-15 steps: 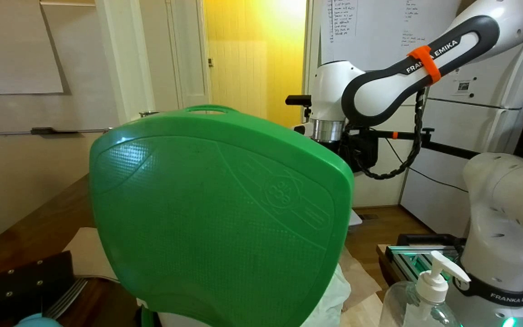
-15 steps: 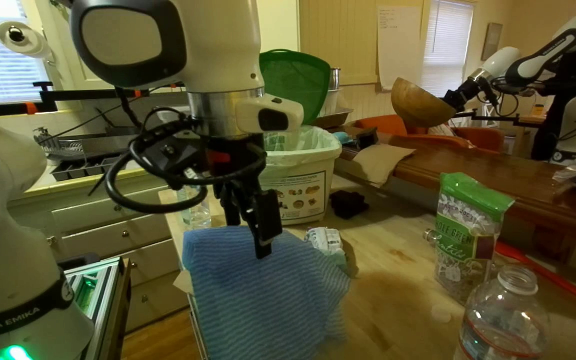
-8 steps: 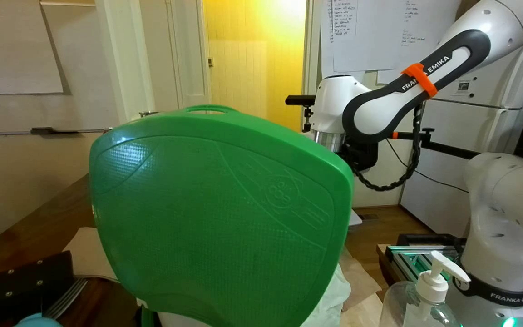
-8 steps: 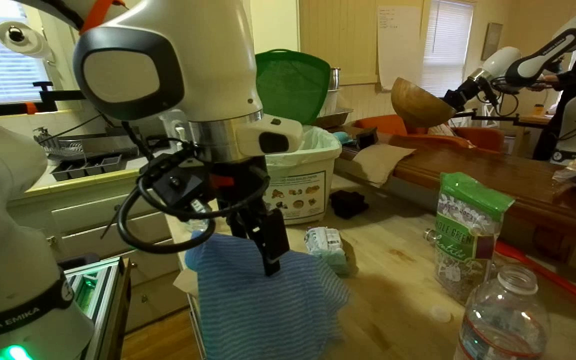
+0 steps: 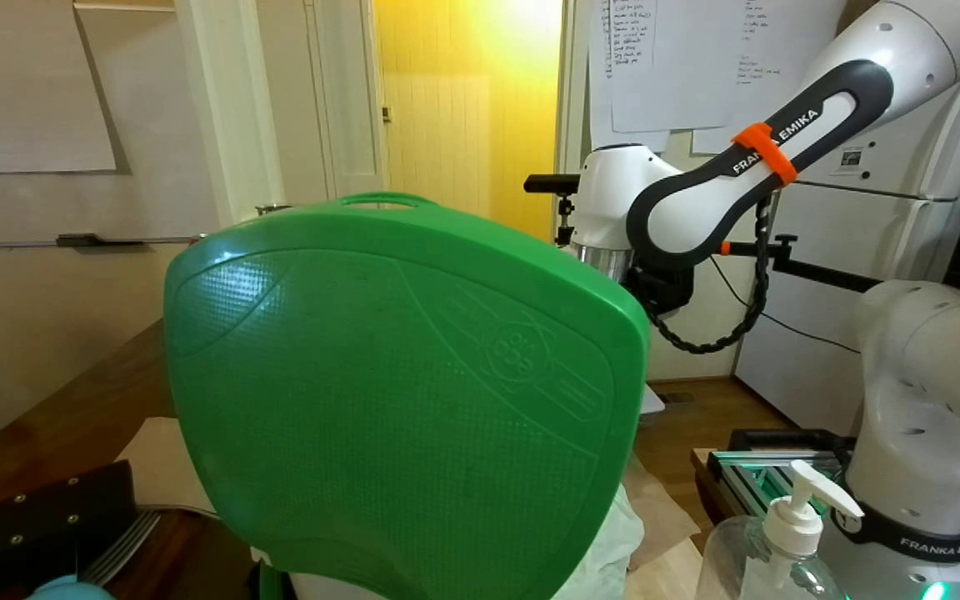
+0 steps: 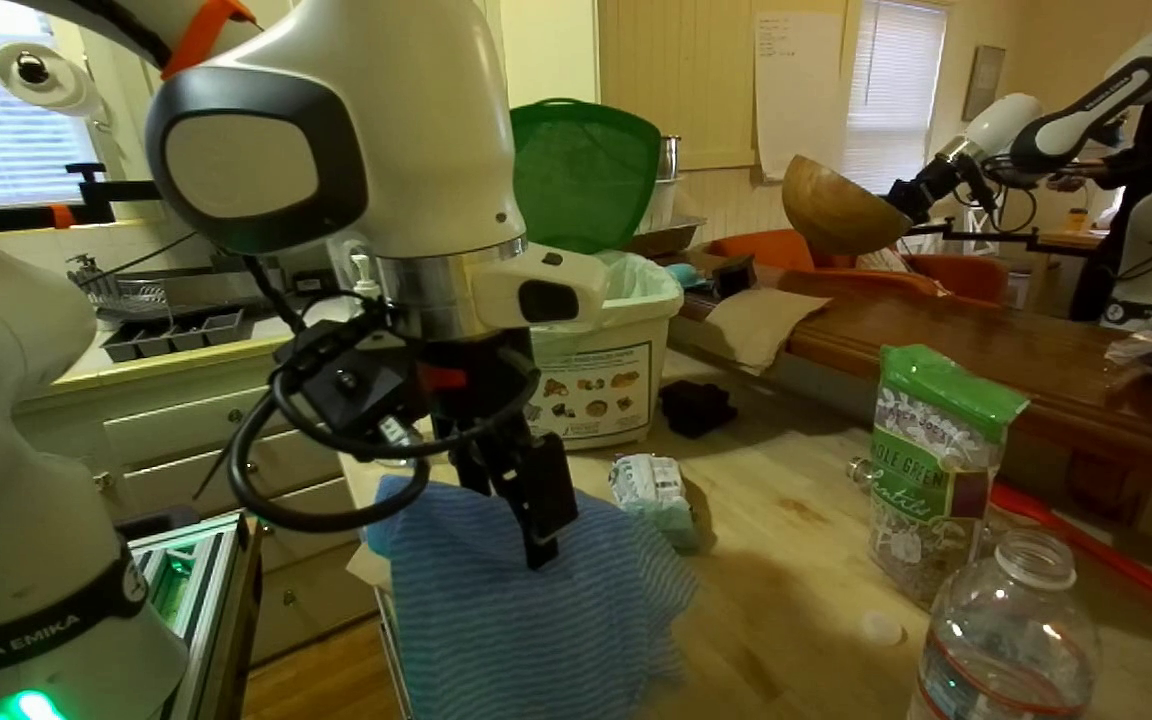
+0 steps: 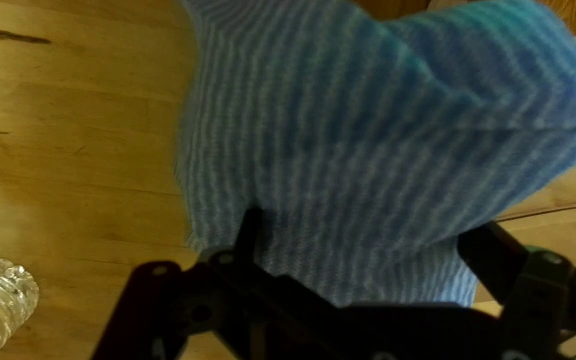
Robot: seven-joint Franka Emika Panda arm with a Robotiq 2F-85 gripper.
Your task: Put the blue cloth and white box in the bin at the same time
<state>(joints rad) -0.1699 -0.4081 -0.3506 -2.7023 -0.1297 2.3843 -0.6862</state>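
Cloth of pale-striped blue fabric (image 7: 338,165) lies over the light wooden tabletop (image 6: 786,610), beneath and between the widely parted fingers of the black two-fingered gripper (image 7: 363,225); whether the fingertips touch it cannot be told. Relative to one second earlier, the gripper stands lower above the cloth. The fabric appears rumpled, showing a broad fold and turquoise tints in the wrist view. The white plastic bin (image 6: 596,385) stands beyond, apart from the cloth.
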